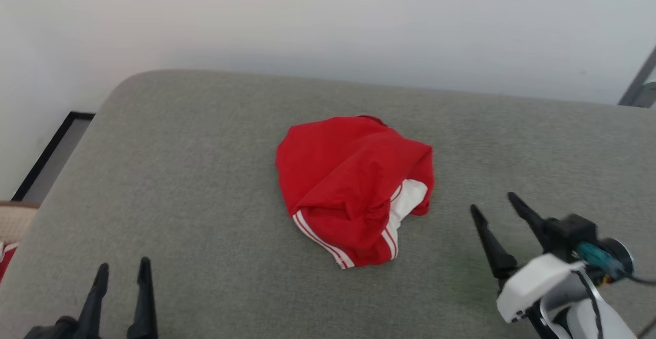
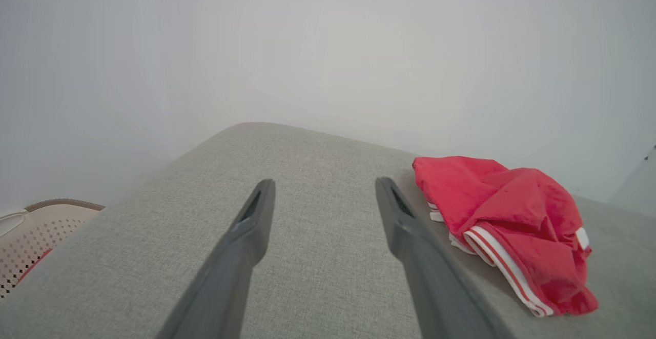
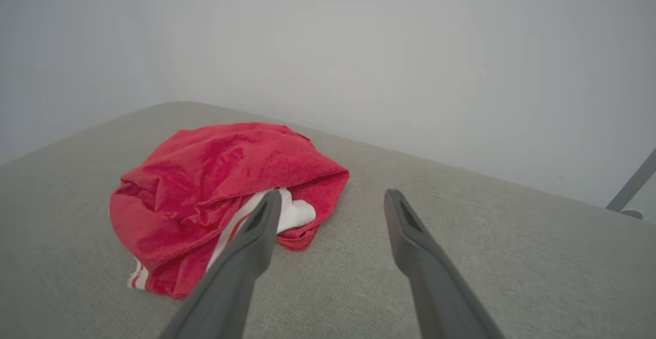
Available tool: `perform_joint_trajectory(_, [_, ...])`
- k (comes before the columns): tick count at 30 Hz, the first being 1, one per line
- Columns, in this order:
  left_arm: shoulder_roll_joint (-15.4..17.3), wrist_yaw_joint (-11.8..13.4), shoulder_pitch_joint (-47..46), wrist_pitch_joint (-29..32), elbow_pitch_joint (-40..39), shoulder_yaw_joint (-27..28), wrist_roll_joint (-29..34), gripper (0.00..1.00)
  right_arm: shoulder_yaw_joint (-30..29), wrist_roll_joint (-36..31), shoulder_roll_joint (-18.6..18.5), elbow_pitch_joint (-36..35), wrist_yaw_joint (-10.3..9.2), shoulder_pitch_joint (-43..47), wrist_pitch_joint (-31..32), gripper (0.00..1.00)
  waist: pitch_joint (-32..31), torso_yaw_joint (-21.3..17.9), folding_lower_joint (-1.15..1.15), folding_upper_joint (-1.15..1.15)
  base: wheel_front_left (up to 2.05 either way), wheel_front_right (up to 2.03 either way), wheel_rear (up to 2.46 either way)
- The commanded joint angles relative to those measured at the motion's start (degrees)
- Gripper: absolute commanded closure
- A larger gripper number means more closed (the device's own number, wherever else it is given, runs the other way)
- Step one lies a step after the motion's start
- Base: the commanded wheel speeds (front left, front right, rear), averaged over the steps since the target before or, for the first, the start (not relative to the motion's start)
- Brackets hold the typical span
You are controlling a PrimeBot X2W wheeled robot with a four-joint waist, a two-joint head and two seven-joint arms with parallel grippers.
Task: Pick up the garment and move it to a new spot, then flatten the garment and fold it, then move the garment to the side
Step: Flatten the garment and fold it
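Surface: grey cushion (image 1: 195, 185), broad, with a pale wall behind it.
Garment: red garment (image 1: 348, 185) lies crumpled in a heap near the cushion's middle. Its white-striped hem faces the robot and a white band shows on its right side. No clear long axis.
Right gripper: right gripper (image 1: 493, 201) has its fingers spread with nothing between them. It is near the heap's right edge, and the heap lies ahead and to its left.
Left gripper: left gripper (image 1: 124, 263) has its fingers spread and is empty, well apart from the heap, which lies ahead and to its right.
Judgement: right arm is the nearer one; pickup not yet begun.
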Motion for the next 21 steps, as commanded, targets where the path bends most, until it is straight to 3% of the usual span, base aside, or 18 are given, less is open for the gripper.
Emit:
perform_joint_trajectory(1, [-0.26, -0.42, -1.1, -0.3, 0.15, -0.27, 0.75, 0.0, 1.49, 0.9, -1.07, 0.93, 0.0, -1.64, 1.65, 0.0, 1.26, 1.71, 0.0, 0.0, 0.0, 0.0, 0.0])
perform_joint_trajectory(13, [-3.14, -2.26, -7.19, -0.3, 2.59, -4.33, 1.69, 0.0, 15.5, 7.83, -9.47, 9.01, 0.0, -14.8, 16.33, 0.0, 7.27, 10.48, 0.0, 0.0, 0.0, 0.0, 0.0])
perform_joint_trajectory(21, [-4.83, -2.76, -10.13, -0.3, 4.5, -6.25, 1.92, 0.0, 22.09, 8.99, -12.29, 14.98, 0.0, -21.91, 22.74, 0.0, 10.45, 14.31, 0.0, 0.0, 0.0, 0.0, 0.0])
